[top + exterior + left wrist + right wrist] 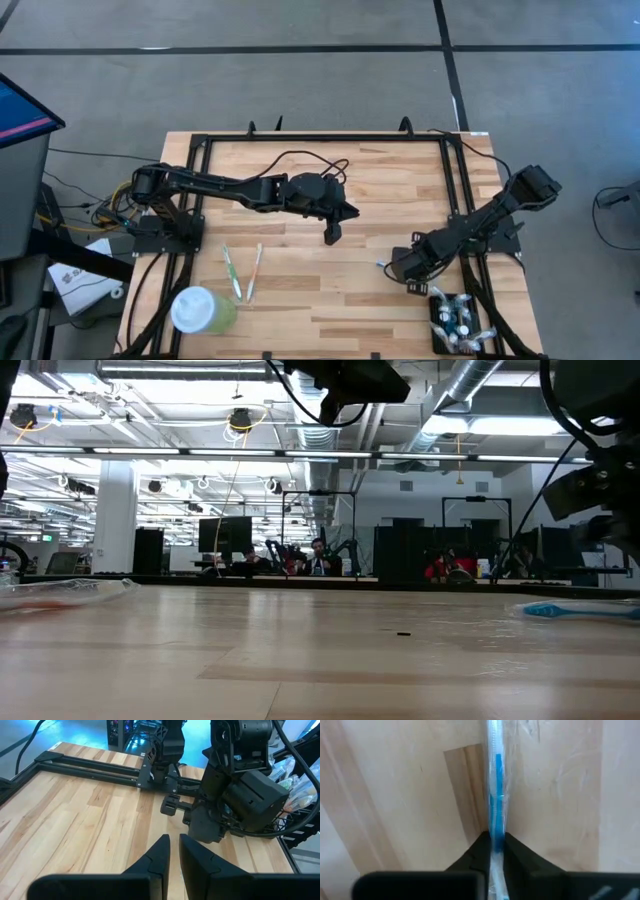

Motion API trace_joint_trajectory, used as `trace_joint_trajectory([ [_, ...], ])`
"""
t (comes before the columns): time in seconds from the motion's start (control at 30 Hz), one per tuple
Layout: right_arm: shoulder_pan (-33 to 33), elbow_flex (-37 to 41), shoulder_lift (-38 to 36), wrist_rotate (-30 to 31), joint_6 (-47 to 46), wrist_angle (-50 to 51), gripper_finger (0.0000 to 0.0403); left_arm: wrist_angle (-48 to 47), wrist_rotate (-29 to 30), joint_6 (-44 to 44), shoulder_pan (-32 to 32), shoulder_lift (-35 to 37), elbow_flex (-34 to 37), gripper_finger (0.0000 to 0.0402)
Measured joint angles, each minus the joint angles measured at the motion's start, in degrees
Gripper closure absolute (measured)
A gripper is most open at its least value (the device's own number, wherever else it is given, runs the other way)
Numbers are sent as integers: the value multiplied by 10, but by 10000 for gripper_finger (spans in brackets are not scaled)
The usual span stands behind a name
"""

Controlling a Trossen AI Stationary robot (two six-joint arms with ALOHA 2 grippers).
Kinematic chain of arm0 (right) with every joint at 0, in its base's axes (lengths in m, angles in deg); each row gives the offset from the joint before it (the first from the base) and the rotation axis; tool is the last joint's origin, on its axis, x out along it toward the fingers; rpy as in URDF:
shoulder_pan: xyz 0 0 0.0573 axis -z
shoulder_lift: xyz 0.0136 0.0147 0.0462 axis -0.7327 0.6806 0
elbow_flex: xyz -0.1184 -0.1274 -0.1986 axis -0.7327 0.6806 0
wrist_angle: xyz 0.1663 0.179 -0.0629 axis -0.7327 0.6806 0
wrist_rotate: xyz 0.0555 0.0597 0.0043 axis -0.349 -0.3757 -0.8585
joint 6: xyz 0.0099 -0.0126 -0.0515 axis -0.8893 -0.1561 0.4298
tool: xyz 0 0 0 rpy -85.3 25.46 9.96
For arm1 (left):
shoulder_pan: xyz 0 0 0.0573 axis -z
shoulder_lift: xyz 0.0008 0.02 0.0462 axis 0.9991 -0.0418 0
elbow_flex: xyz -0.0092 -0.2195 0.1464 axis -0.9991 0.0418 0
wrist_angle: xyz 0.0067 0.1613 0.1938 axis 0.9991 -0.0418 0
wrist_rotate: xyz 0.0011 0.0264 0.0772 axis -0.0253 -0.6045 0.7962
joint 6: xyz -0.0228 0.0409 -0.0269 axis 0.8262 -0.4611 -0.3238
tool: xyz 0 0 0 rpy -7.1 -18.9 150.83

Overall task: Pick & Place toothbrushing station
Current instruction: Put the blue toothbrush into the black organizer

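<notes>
My right gripper [495, 847] points down at the table's right side and is shut on a blue toothbrush [496, 795] in a clear wrapper. The low view shows that toothbrush [575, 610] low at the table top. The black toothbrushing station [455, 322] stands at the near right corner with several items in it. My left gripper [173, 851] hangs shut over the table's middle [332, 232], holding nothing. Two more toothbrushes [243, 272] lie flat at the near left. My right gripper pinches the blue toothbrush's wrapped handle [496, 832] between its two fingers. The fingers come from above, pointing down, one on each long side of the handle. The rest of the toothbrush runs on from the fingers along the wood.
A pale green cup with a white lid [200, 310] stands at the near left corner. A black frame [330, 138] runs round the table's far edge and sides. A cable loops in the air above my left arm.
</notes>
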Motion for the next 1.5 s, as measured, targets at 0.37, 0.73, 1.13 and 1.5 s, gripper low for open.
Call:
trace_joint_trajectory([
  [0.37,16,-20,0,-34,11,56,396,-3,0,0,0,0,0,367],
  [0.73,67,-120,0,-39,59,140,398,-98,16,2,0,0,0,367],
  [1.13,131,-233,0,-27,108,204,398,-123,-43,0,-1,0,0,331],
  [1.5,186,-310,-1,-17,142,229,396,-124,-58,-51,7,0,0,239],
])
